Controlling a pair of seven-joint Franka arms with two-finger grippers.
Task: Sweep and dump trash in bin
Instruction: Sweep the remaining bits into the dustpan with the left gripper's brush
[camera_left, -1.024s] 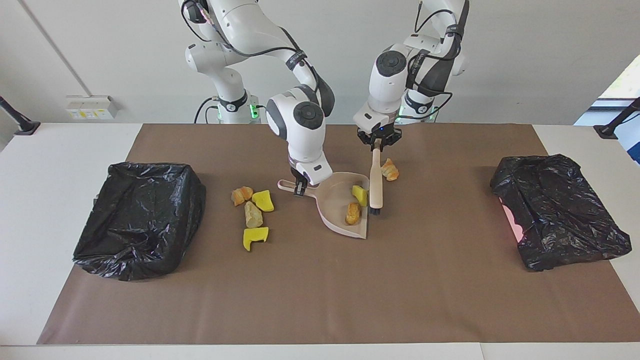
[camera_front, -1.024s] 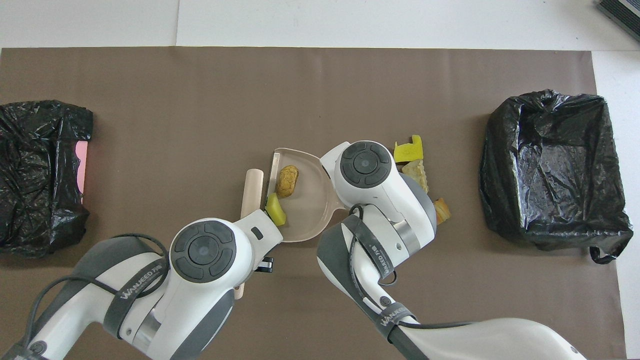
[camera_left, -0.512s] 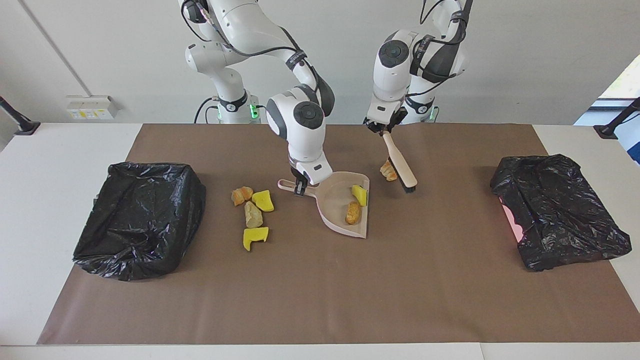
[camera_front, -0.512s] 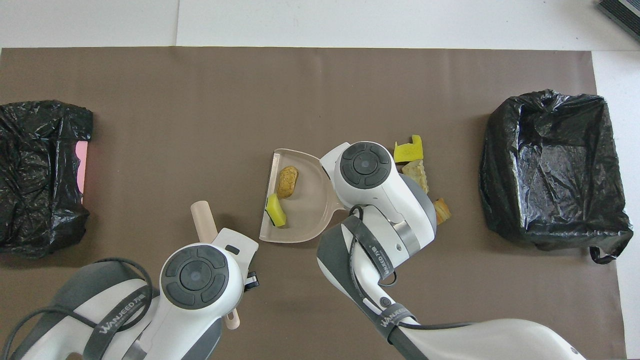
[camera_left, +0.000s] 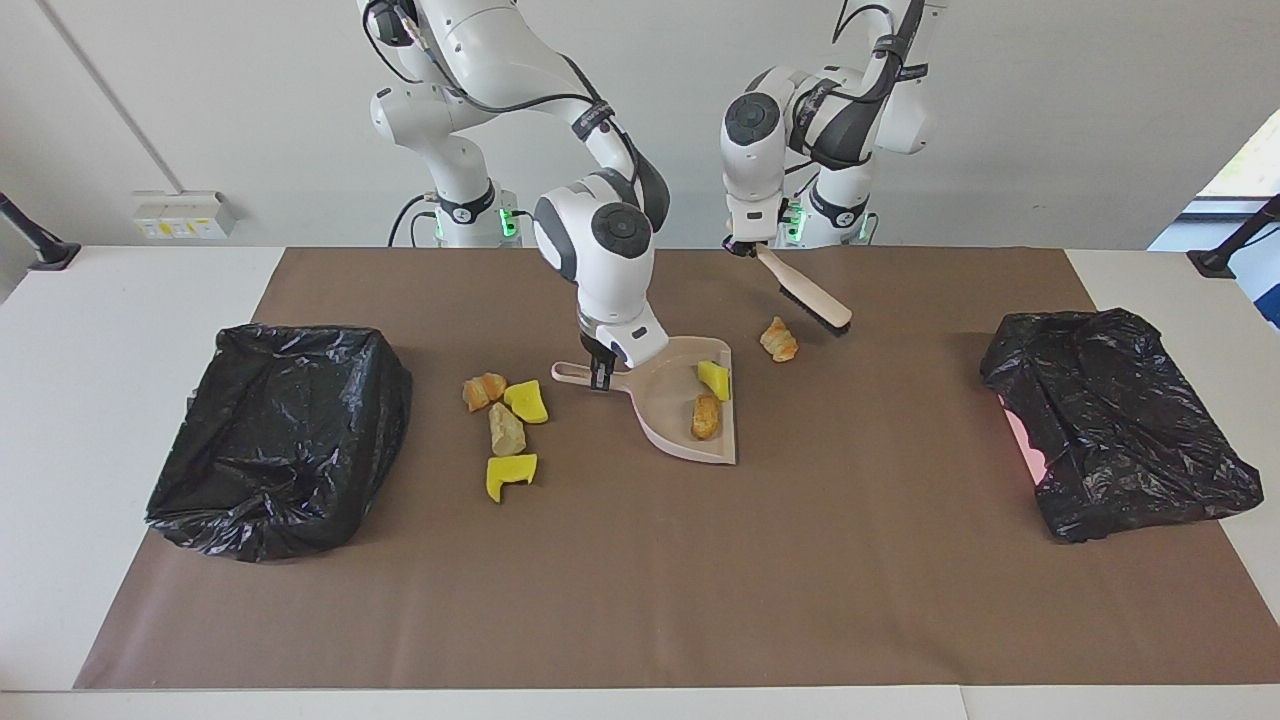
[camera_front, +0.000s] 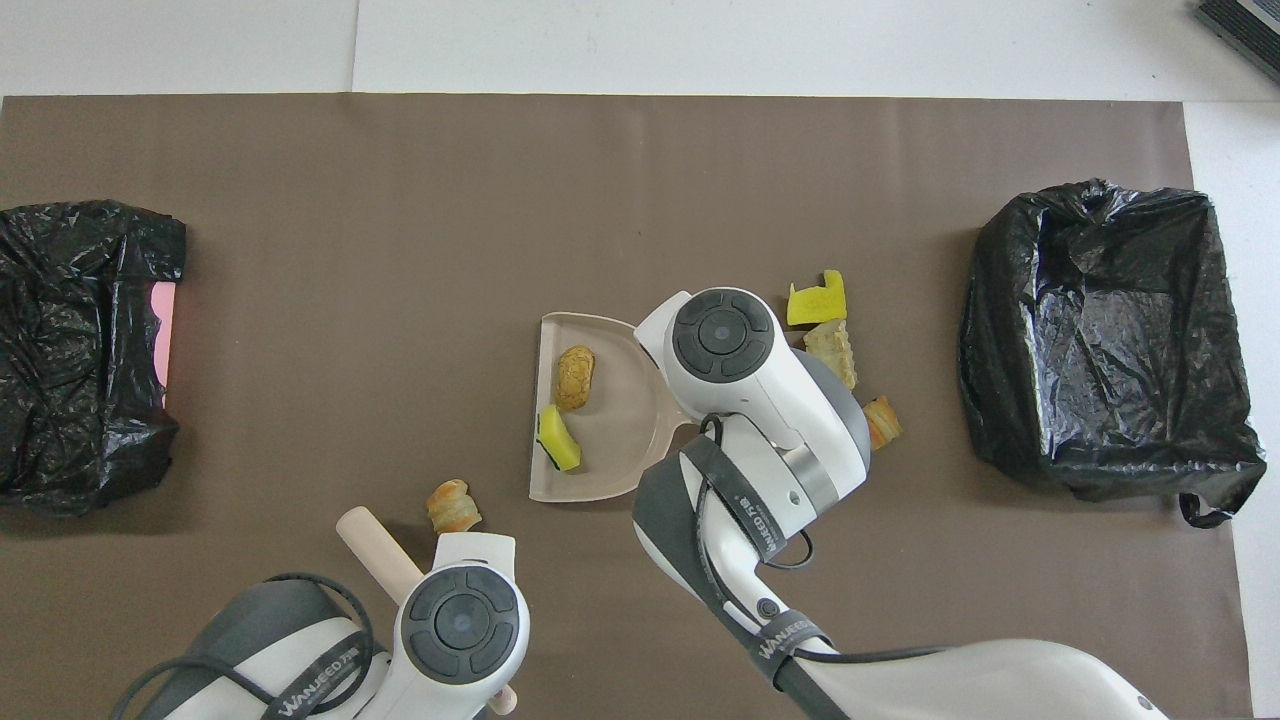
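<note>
My right gripper (camera_left: 598, 372) is shut on the handle of the beige dustpan (camera_left: 665, 398), which rests on the brown mat. In the pan lie two pieces of trash, a yellow wedge (camera_left: 713, 378) and a bread-like chunk (camera_left: 705, 416). My left gripper (camera_left: 747, 247) is shut on the handle of a wooden brush (camera_left: 806, 296), held slanting above the mat. A croissant-like piece (camera_left: 778, 340) lies next to the brush, beside the dustpan's open mouth. Several more pieces (camera_left: 507, 428) sit by the pan's handle, toward the right arm's end. From overhead, the pan (camera_front: 612, 440) and the croissant piece (camera_front: 452, 506) show.
A bin lined with a black bag (camera_left: 280, 430) stands open at the right arm's end of the mat. A crumpled black bag over something pink (camera_left: 1115, 420) lies at the left arm's end. The brown mat (camera_left: 640, 580) covers the table's middle.
My left arm lifted the brush off the dustpan's mouth and drew it back toward the robots, tilting it. The dustpan shifted slightly in my right gripper. The croissant piece stayed put.
</note>
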